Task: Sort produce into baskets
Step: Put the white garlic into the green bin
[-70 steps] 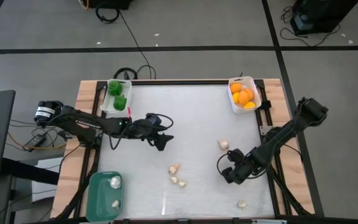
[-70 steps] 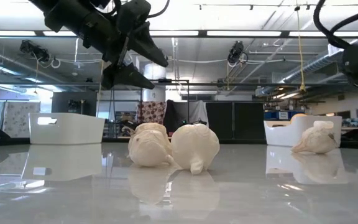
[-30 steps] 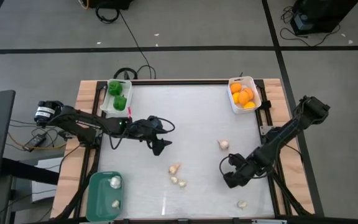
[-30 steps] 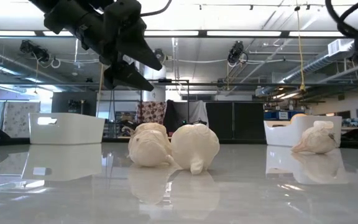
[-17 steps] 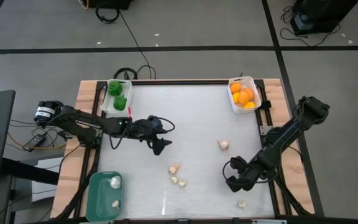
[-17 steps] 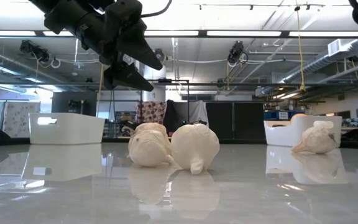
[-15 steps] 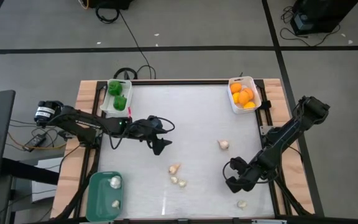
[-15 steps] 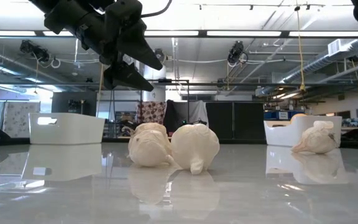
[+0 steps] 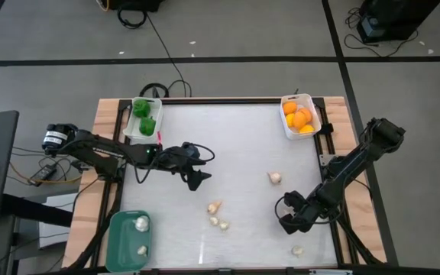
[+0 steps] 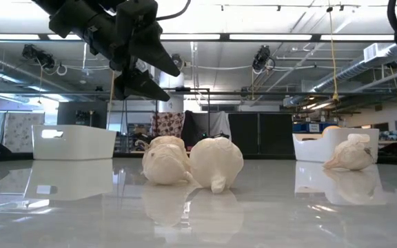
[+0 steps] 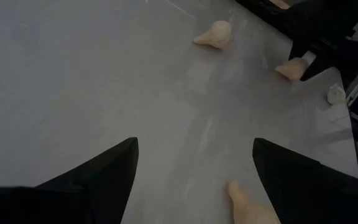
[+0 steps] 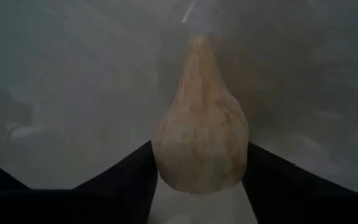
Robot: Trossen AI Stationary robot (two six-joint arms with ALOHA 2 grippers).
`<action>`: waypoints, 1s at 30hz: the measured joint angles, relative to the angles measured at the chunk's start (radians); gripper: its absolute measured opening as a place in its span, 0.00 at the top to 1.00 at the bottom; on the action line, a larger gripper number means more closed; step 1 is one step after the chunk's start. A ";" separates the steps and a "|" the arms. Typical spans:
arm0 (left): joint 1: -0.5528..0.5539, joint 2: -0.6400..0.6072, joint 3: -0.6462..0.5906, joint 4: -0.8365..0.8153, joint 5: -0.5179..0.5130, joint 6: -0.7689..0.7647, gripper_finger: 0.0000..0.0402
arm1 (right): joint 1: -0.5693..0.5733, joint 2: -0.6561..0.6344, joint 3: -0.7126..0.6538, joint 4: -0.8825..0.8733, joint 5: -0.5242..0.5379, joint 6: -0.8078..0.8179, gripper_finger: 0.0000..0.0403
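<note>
My right gripper (image 9: 287, 222) is low over the near right part of the table (image 9: 235, 145), and in my right wrist view the two dark fingers (image 12: 129, 177) press both sides of a beige garlic bulb (image 12: 199, 134), its pointed tip aimed away from me. Jaws narrowed onto it, firm contact either side. My left gripper (image 9: 197, 179) hovers near the table's middle, jaws spread wide, nothing between them. Three loose garlic pieces (image 9: 217, 215) lie just this side of it, one more (image 9: 275, 177) farther right, another (image 9: 297, 250) at the near edge. Peppers sit in the white bin (image 9: 142, 118), oranges in the other white bin (image 9: 300, 116), two garlic pieces in the teal bin (image 9: 127, 237).
</note>
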 joint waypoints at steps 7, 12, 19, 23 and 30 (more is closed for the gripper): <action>0.000 0.000 0.000 0.006 0.029 -0.049 0.19 | -0.045 0.000 0.024 0.055 0.080 -0.122 0.51; 0.000 0.000 0.000 0.042 0.054 -0.155 0.19 | -0.132 0.000 0.074 0.101 0.242 -0.306 0.54; 0.000 0.000 0.000 0.209 0.053 -0.335 0.19 | -0.296 0.000 0.111 0.217 0.434 -0.640 0.54; -0.002 -0.001 0.000 0.338 0.018 -0.394 0.19 | -0.383 0.000 0.133 0.293 0.483 -0.869 0.54; -0.020 -0.105 0.000 0.295 -0.122 -0.371 0.19 | -0.505 0.000 0.170 0.382 0.412 -1.111 0.54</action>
